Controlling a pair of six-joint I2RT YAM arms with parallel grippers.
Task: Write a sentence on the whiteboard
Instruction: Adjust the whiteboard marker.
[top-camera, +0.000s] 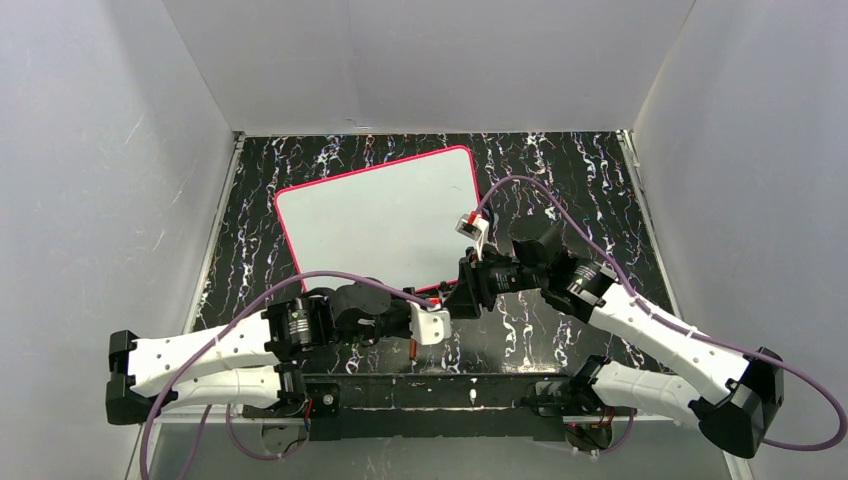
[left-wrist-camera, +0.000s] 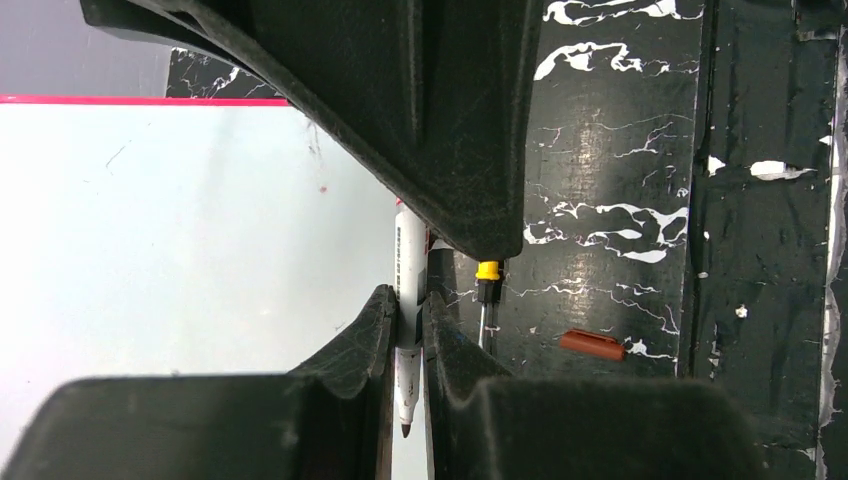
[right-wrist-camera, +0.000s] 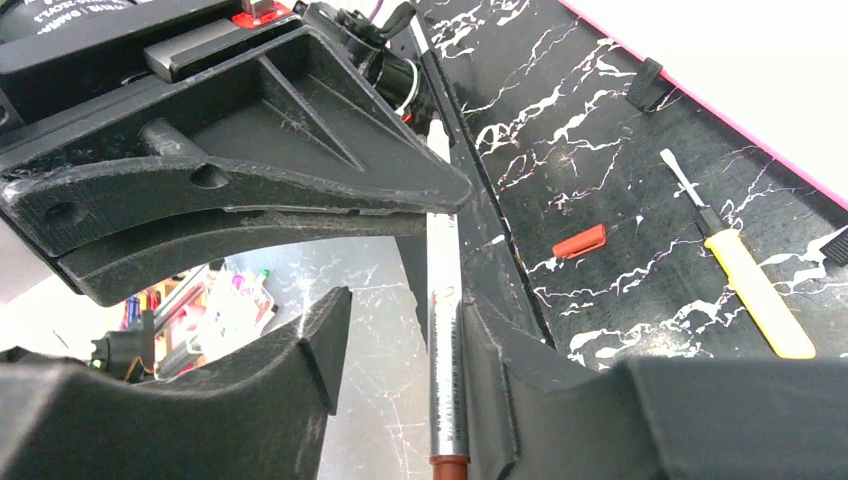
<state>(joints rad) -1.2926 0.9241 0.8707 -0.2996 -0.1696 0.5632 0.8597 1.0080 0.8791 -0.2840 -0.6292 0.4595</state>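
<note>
The whiteboard (top-camera: 380, 215), white with a pink-red rim, lies flat on the black marbled table. The part of it that shows is bare, with no sentence written on it yet. My left gripper (left-wrist-camera: 408, 300) is shut on a white marker (left-wrist-camera: 410, 250). The marker's dark brown tip points down, just off the board's (left-wrist-camera: 180, 230) near right edge. My right gripper (right-wrist-camera: 400, 325) stands open around the same marker's barrel (right-wrist-camera: 445, 330). The barrel lies against one finger, with a clear gap to the other. In the top view both grippers (top-camera: 450, 300) meet by the board's near right corner.
A reddish-brown marker cap (right-wrist-camera: 580, 242) lies on the table near the grippers. A yellow-handled screwdriver (right-wrist-camera: 755, 295) lies by the board's rim, close to a black clip (right-wrist-camera: 648, 85). White walls close in the table on three sides.
</note>
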